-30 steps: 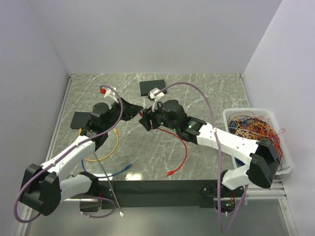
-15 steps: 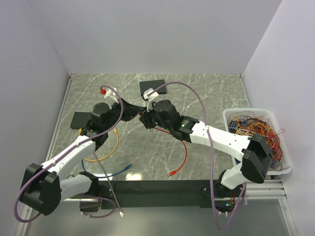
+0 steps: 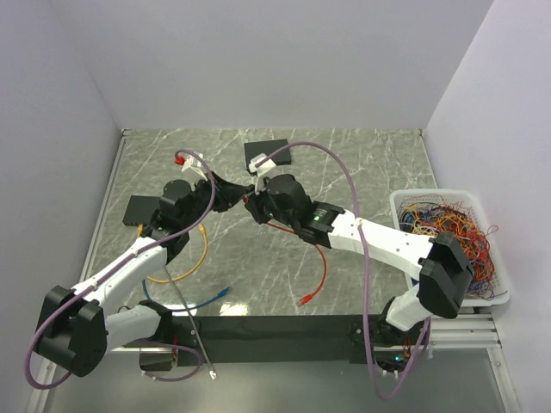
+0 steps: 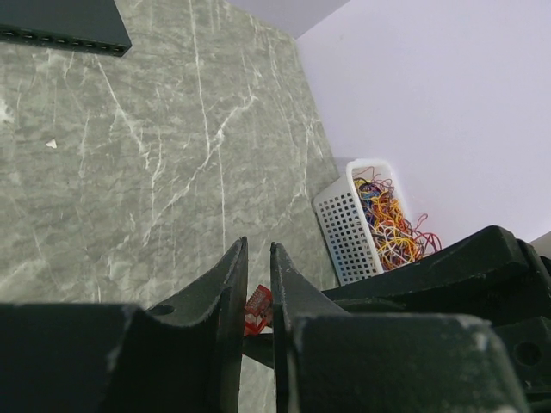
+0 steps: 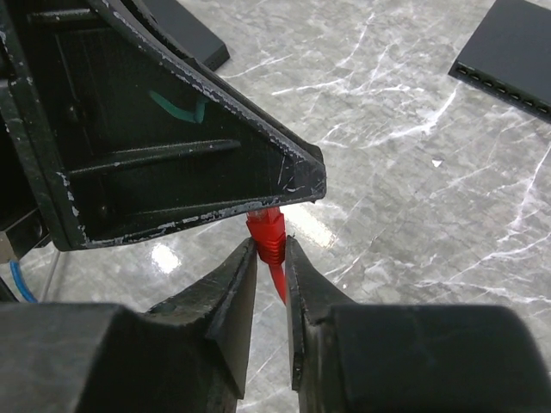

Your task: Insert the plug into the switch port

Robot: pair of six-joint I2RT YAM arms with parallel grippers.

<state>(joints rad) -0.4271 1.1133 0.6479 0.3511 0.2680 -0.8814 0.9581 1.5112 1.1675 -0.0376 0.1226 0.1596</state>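
Both arms meet at the red plug [image 5: 270, 234]: right gripper [image 5: 269, 251] pinches it, nose against left gripper [image 4: 257, 251], whose hold is unclear.

At bottom centre our right gripper [image 5: 271, 251] is pinching a red plug [image 5: 269, 229]. Our left gripper [image 5: 310, 182] is filling the upper left, its tip just above the plug. A black switch [image 5: 516, 53] is lying at upper right.

Bright, even light; glare patch on tabletop [image 5: 170, 258].
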